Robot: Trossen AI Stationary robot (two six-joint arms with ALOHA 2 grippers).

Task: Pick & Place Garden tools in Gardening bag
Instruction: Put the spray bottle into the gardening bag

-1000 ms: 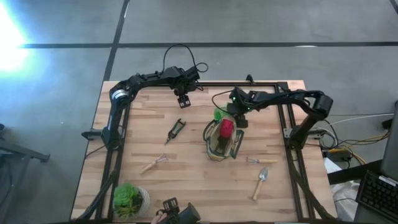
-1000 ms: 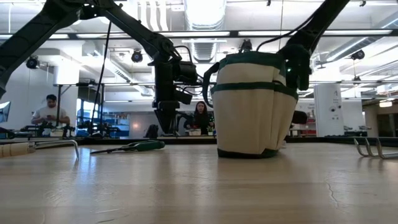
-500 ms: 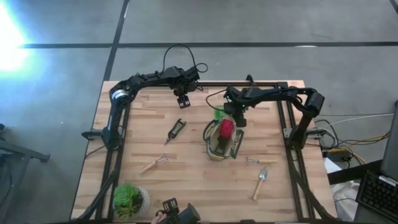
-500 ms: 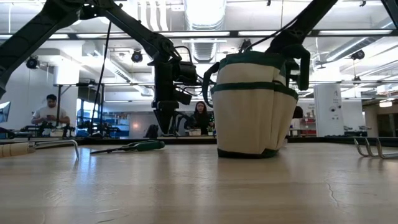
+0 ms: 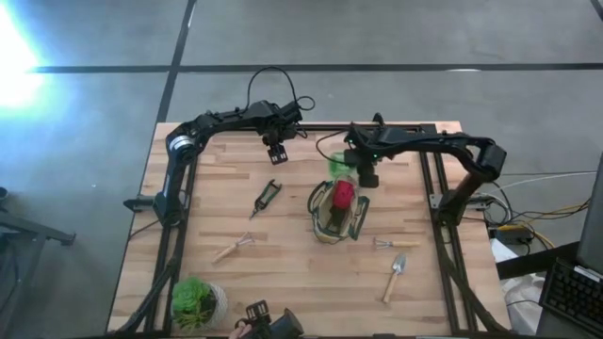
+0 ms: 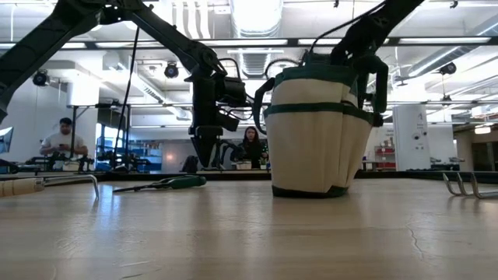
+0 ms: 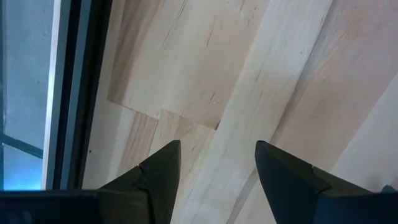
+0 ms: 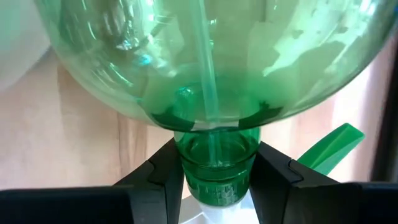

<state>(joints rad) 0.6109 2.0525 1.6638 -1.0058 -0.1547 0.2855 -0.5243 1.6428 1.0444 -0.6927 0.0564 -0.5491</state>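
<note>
1. Two dark arms reach over the wooden table [image 5: 283,273]; the right gripper [image 5: 363,174] hangs at the far rim of the gardening bag [image 5: 332,224], its fingers clamped on the neck of the green spray bottle [image 8: 211,74].
2. Standing upright at mid-table, the bag shows a red-handled tool [image 5: 344,193] inside.
3. At the far side of the table, left of the bag, the left gripper [image 5: 275,155] points down over bare wood, fingers [image 7: 158,177] apart and empty.
4. Black pruners [image 5: 267,198] lie left of the bag, with a wooden-handled rake [image 5: 234,247] nearer.
5. Right of the bag lie a fork [image 5: 388,244] and, nearer, a trowel [image 5: 394,277].
6. Near left, a potted plant [image 5: 196,299] stands.
</note>
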